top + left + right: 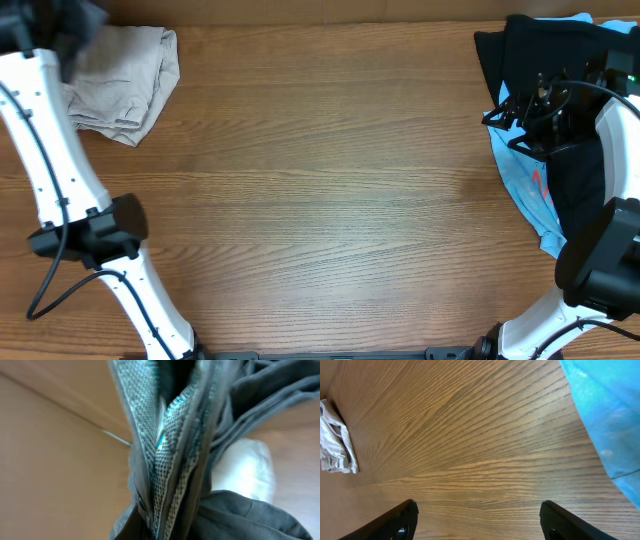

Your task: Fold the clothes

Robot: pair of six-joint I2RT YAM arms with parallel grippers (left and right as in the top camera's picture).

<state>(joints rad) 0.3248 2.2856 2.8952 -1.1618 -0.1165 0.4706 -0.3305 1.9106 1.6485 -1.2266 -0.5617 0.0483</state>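
Note:
The grey shorts point(125, 70) lie in a folded, rumpled heap at the far left corner of the table. They also show small in the right wrist view point(335, 442). My left gripper point(72, 25) is over the heap's far left edge, blurred. In the left wrist view bunched grey woven cloth point(175, 460) fills the middle and right of the frame and hides the fingers; the cloth runs pinched straight into the jaws. My right gripper point(477, 520) is open and empty above bare wood, at the left edge of the garments at the far right point(500, 115).
A black garment point(540, 50) and a light-blue garment point(525, 190) lie piled at the right edge, partly under the right arm. The light-blue one also shows in the right wrist view point(605, 415). The wooden table point(320, 200) spans the middle.

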